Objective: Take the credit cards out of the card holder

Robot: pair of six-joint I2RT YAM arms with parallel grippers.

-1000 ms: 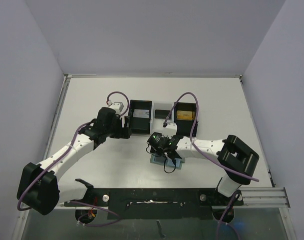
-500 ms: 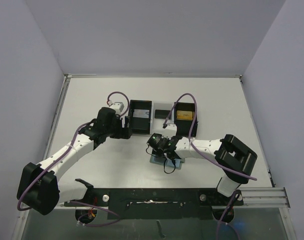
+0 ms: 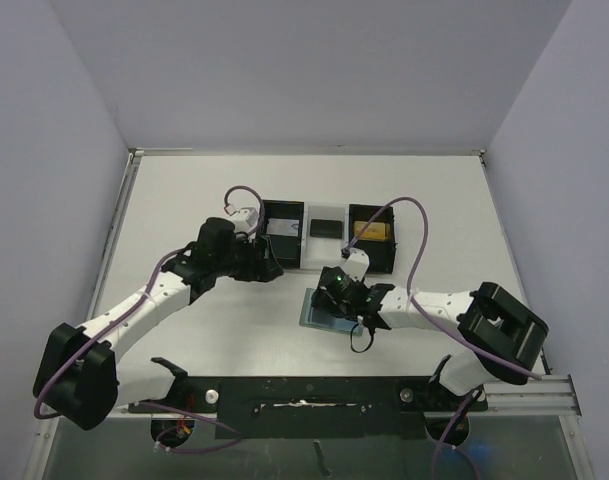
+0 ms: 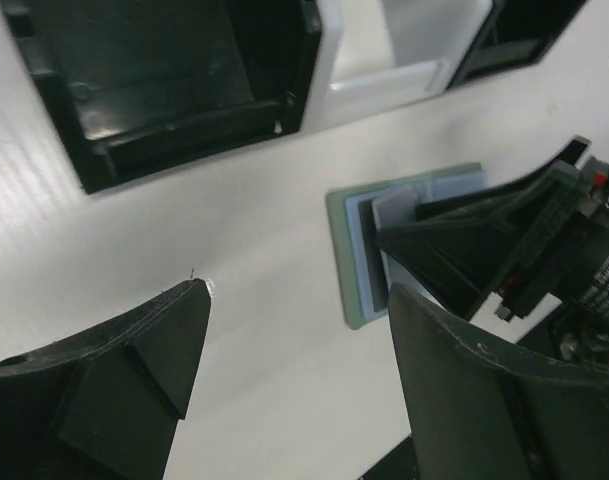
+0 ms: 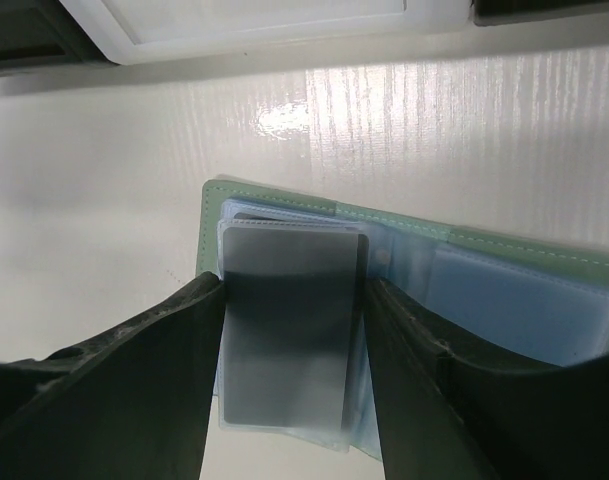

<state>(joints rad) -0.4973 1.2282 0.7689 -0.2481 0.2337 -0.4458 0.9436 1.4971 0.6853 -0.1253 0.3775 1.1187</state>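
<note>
The card holder (image 3: 315, 309) lies open on the table in front of the tray, grey-green rim (image 5: 464, 245) with pale blue pockets (image 5: 514, 305). My right gripper (image 3: 334, 297) is low over its left half, and its fingers (image 5: 164, 380) press against both long edges of a grey card (image 5: 289, 340) in a clear sleeve. My left gripper (image 3: 269, 262) is open and empty above bare table, left of the holder and just in front of the tray. In the left wrist view the holder (image 4: 356, 262) shows past my open gripper (image 4: 299, 295), partly hidden by the right gripper.
A black-and-clear three-compartment tray (image 3: 302, 243) stands behind the holder: a pale card in the left bin, a dark card (image 3: 326, 227) in the middle, a yellow card (image 3: 372, 232) on the right. Its left bin (image 4: 174, 140) is close to my left gripper.
My left gripper has moved right along the tray's front, towards the holder. My right arm has swung right and its gripper turned a little, uncovering the holder's left edge.
</note>
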